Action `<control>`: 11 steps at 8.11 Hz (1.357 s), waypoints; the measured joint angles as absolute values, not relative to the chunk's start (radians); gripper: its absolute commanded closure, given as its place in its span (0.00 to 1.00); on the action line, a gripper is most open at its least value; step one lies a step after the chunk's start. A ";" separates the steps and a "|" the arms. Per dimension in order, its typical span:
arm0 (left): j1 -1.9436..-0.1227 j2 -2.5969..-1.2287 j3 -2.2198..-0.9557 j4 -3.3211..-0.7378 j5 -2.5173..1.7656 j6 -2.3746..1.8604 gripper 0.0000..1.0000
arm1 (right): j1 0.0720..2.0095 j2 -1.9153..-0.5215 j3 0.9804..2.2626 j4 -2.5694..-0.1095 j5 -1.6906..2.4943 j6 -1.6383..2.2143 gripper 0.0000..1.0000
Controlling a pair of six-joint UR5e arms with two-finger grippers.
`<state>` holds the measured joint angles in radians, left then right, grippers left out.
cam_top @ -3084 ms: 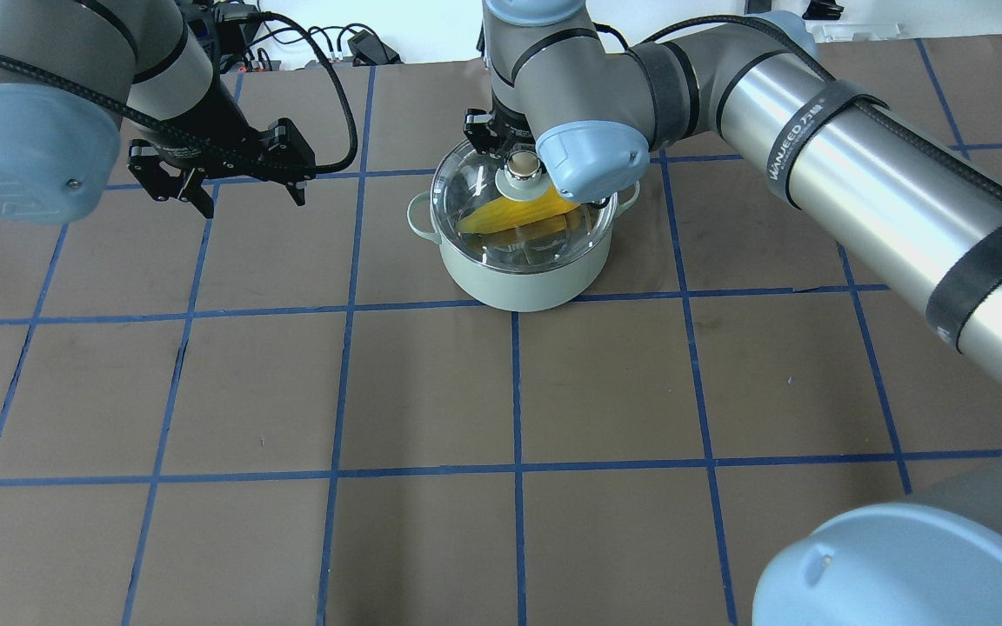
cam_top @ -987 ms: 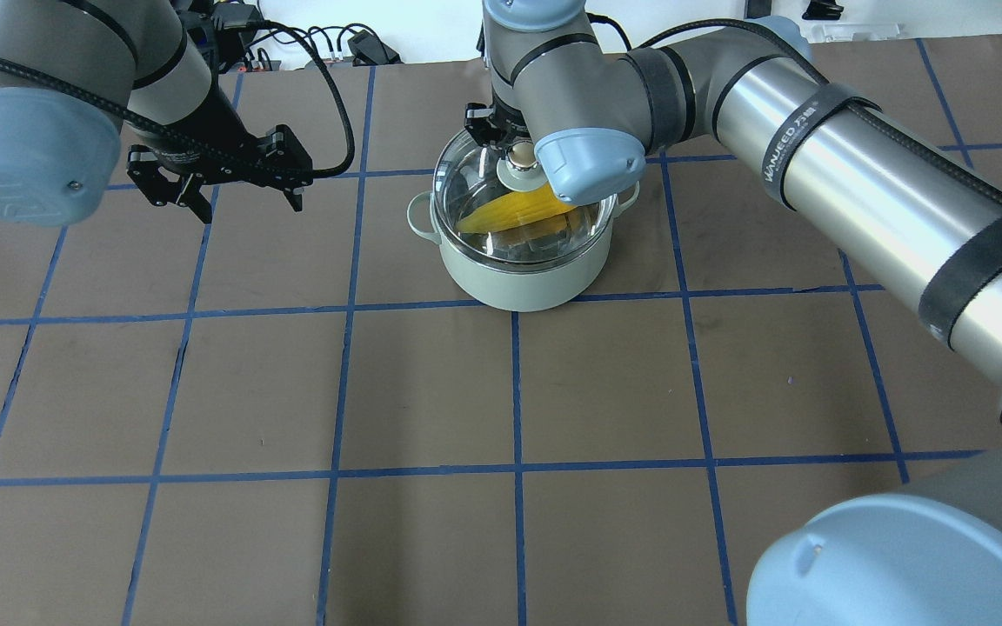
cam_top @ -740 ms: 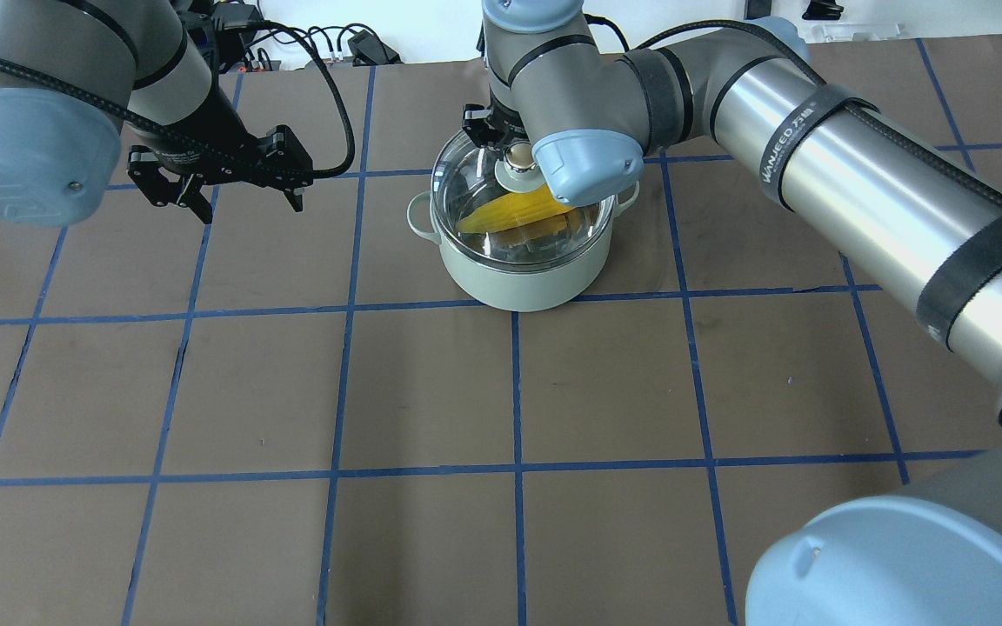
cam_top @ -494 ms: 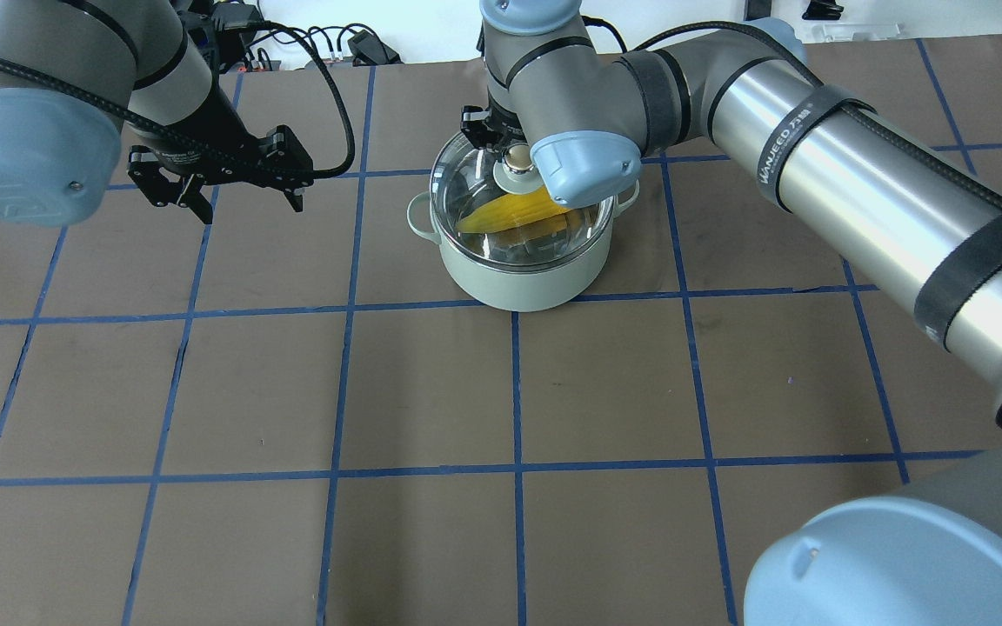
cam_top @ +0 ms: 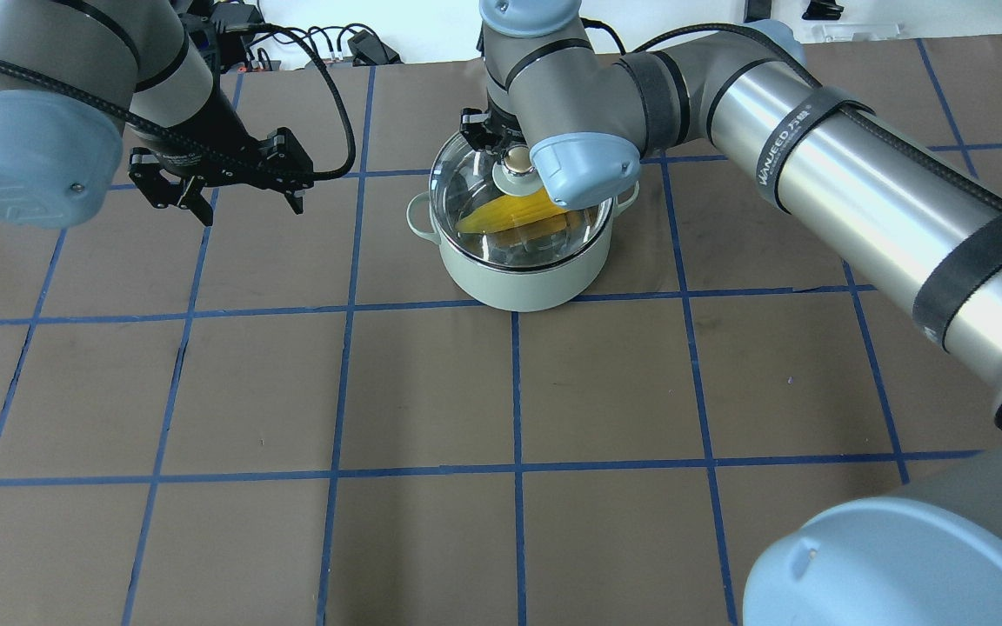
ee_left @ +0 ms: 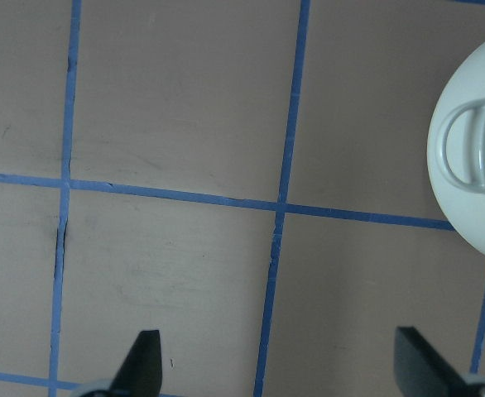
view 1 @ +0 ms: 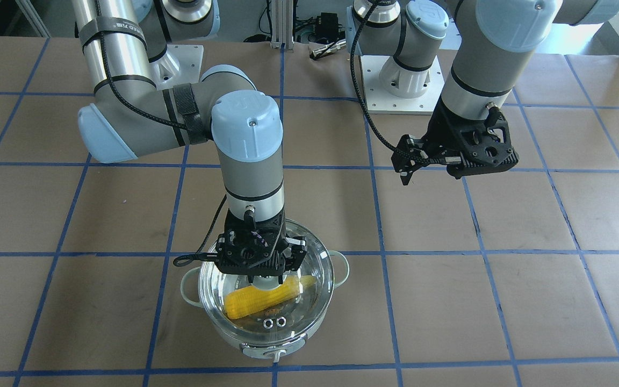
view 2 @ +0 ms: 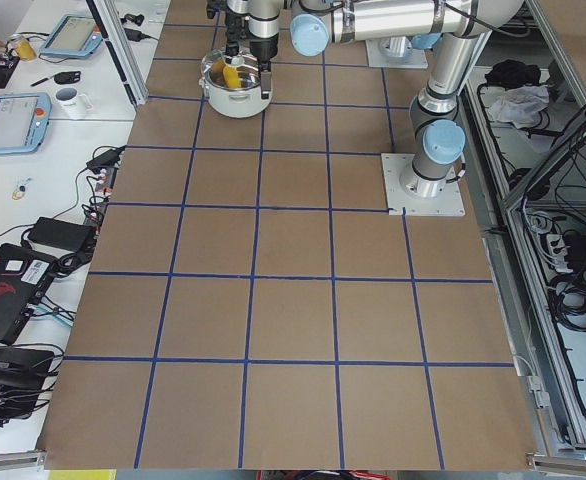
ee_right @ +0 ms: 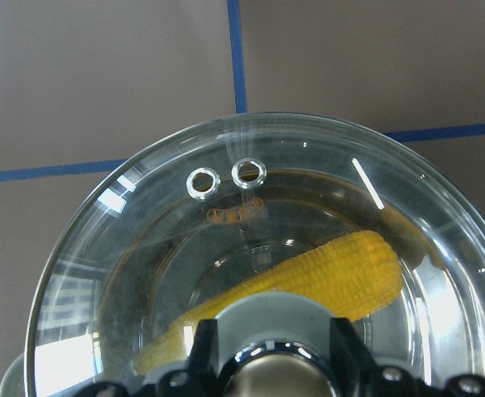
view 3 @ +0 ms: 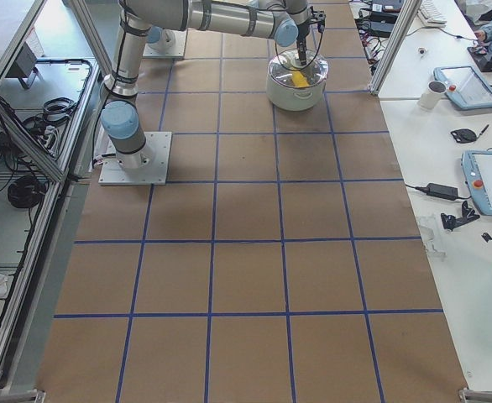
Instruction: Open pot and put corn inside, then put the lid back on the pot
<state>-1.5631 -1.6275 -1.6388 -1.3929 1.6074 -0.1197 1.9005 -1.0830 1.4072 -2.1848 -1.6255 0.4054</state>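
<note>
Shows a small round mint-green cooking pot [cam_top: 514, 283] at the far middle of a brown gridded table [cam_top: 431, 391], a bright yellow toy ear of corn [cam_top: 510, 213] lying inside, long axis side to side, under a clear domed glass lid [cam_top: 466, 178] seated on the rim. Right gripper [ee_right: 271, 347] directly above, fingers [ee_right: 203, 347] flanking the lid's beige ball knob [cam_top: 517, 159]; clamped on it. Left gripper [cam_top: 250, 204] well apart on the pot's left, spread wide, empty. Likely next: straight lift off the knob, nothing in the way
</note>
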 measured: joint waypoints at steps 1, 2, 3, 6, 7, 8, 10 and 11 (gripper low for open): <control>-1.563 -1.628 -1.639 -1.393 1.608 -0.120 0.00 | 1.900 -1.083 1.407 -2.183 -1.623 0.404 1.00; -1.563 -1.628 -1.640 -1.393 1.608 -0.120 0.00 | 1.900 -1.083 1.408 -2.180 -1.621 0.403 1.00; -1.563 -1.628 -1.640 -1.392 1.609 -0.120 0.00 | 1.901 -1.084 1.408 -2.178 -1.620 0.404 1.00; -1.563 -1.628 -1.641 -1.392 1.609 -0.120 0.00 | 1.901 -1.086 1.411 -2.173 -1.626 0.396 1.00; -1.563 -1.628 -1.641 -1.392 1.610 -0.120 0.00 | 1.901 -1.085 1.413 -2.172 -1.629 0.391 1.00; -1.563 -1.628 -1.644 -1.392 1.611 -0.120 0.00 | 1.901 -1.085 1.414 -2.172 -1.630 0.387 1.00; -1.563 -1.628 -1.653 -1.386 1.611 -0.119 0.00 | 1.901 -1.084 1.415 -2.174 -1.631 0.383 0.01; -1.563 -1.629 -1.655 -1.383 1.611 -0.119 0.00 | 1.901 -1.084 1.416 -2.177 -1.631 0.382 0.00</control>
